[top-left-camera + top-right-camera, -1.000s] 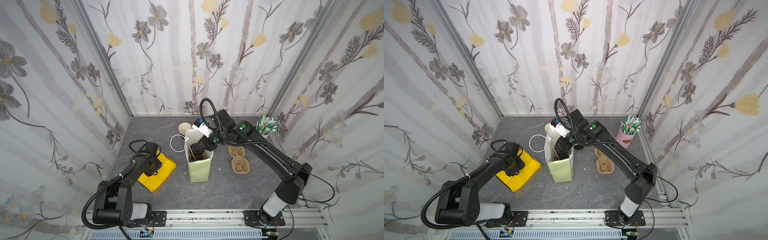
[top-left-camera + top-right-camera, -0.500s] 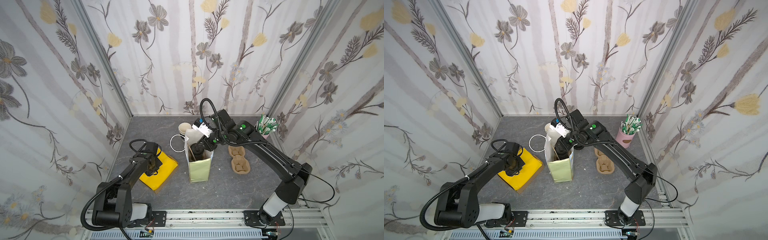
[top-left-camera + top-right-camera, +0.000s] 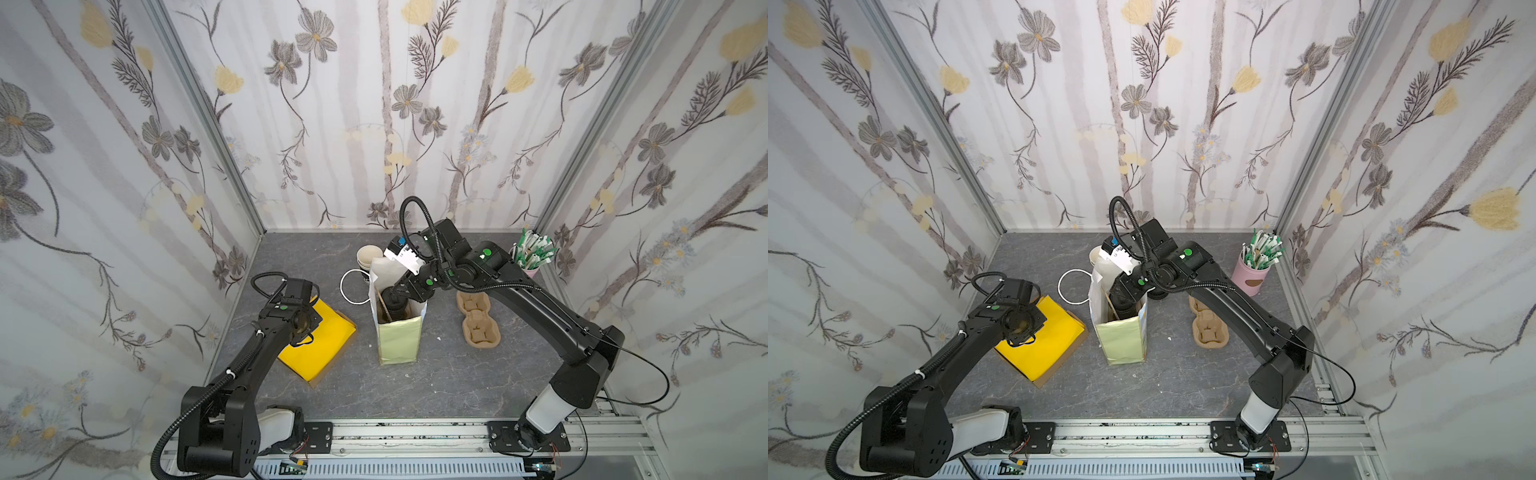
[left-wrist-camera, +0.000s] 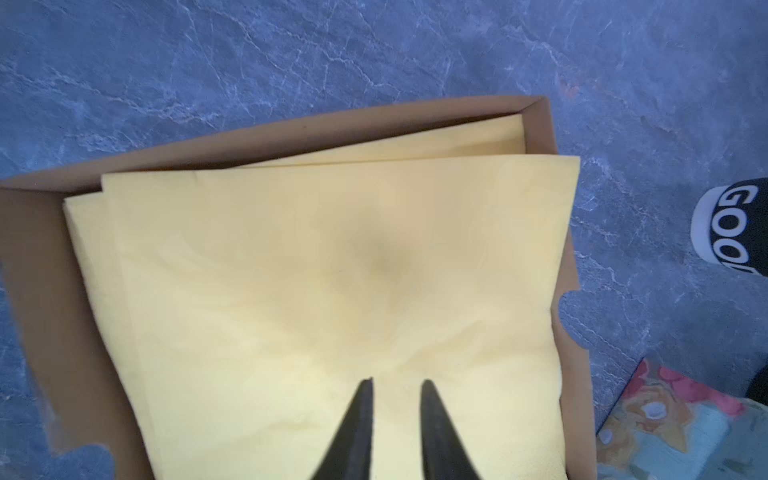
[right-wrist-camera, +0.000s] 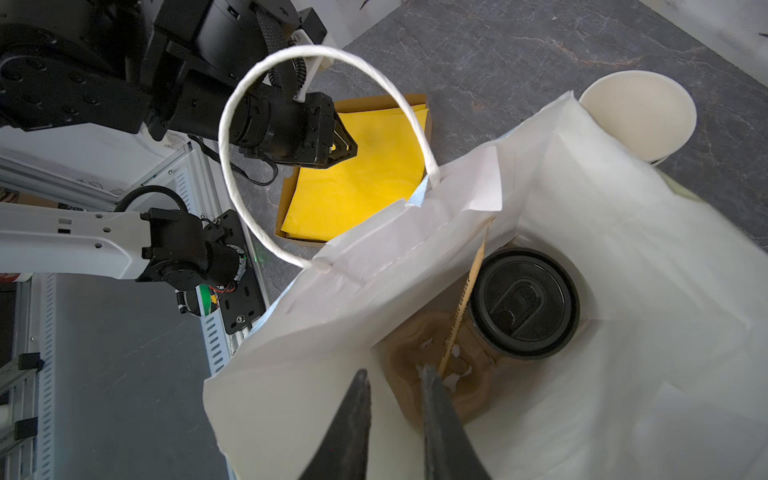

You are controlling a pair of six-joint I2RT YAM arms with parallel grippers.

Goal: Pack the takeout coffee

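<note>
The takeout coffee [image 5: 523, 303], a black cup with its black domed lid on, stands upright inside the white paper bag [image 5: 623, 249], on a brown carrier [image 5: 428, 357]. It also shows in the bag [image 3: 399, 340] in both top views, as a dark cup [image 3: 392, 301] [image 3: 1123, 305]. My right gripper [image 5: 395, 372] hovers in the bag's mouth beside the cup, jaws a little apart and holding nothing. My left gripper [image 4: 397, 380] is open, its tips hovering just above a stack of yellow napkins [image 4: 332, 270].
A thin wooden stirrer [image 5: 461, 299] leans in the bag next to the cup. The napkins lie in a low cardboard box [image 4: 41, 291]. Behind the bag stands a stack of cups [image 3: 370, 257]. A brown cup carrier [image 3: 478, 320] and a pink holder of sticks [image 3: 532, 257] are to the right.
The left wrist has shifted very slightly over the yellow napkins. The right arm and the bag stand as before.
</note>
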